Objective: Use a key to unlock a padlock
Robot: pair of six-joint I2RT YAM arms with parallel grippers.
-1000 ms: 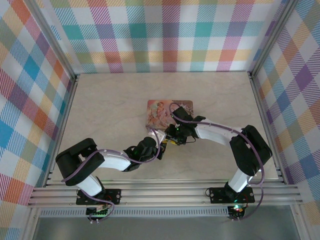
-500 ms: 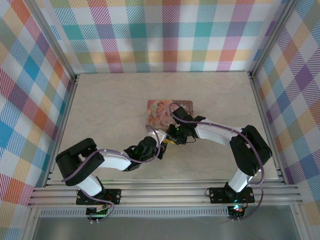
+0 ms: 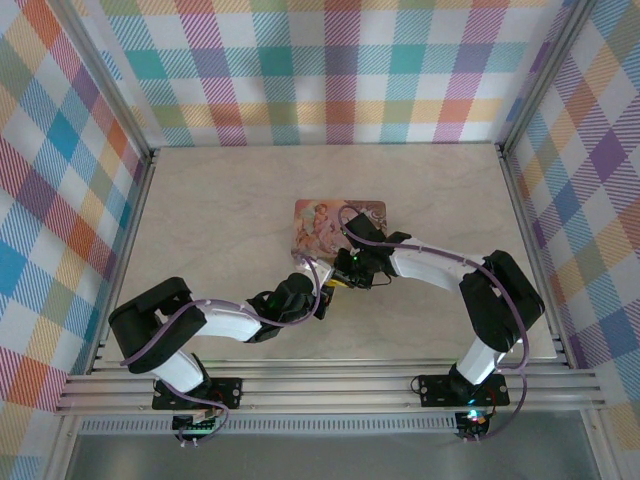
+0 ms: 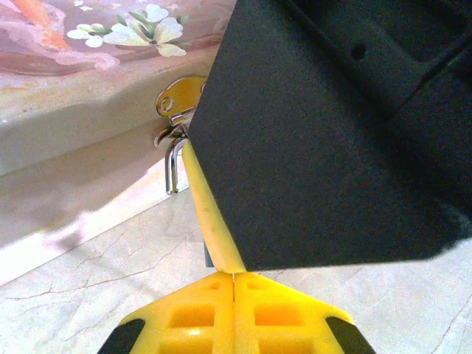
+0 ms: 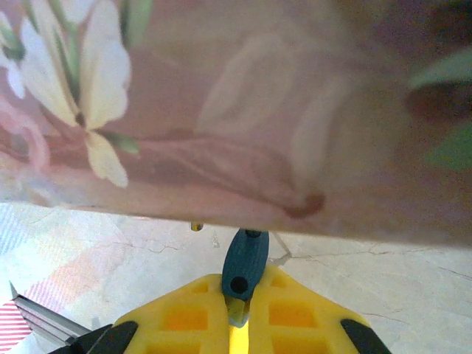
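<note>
My right gripper [image 5: 240, 295] is clamped on a small blue piece [image 5: 245, 258]; whether that is key or lock I can't tell. The padlock [image 4: 172, 158] hangs from the clasp [image 4: 181, 92] on the tin [image 4: 88, 44], straight ahead of my left gripper [image 4: 234, 279], which is pinched shut. I judge the right arm nearer.

You have the pink picture-printed rectangular tin [image 3: 338, 222] lying mid-desk on the pale marble-patterned desk [image 3: 200, 210], well behind the arm bases. Both pincers meet at its near wall, the left pincer [image 4: 234, 280] just left of the right pincer [image 5: 234, 291]. The tiny brass-gold metal padlock [image 4: 172, 158] hangs from that wall's brass hasp [image 4: 181, 92], beside the right pincer. A small blue rounded piece [image 5: 245, 258] sits between the right pincer's fingers, just before the tin.
</note>
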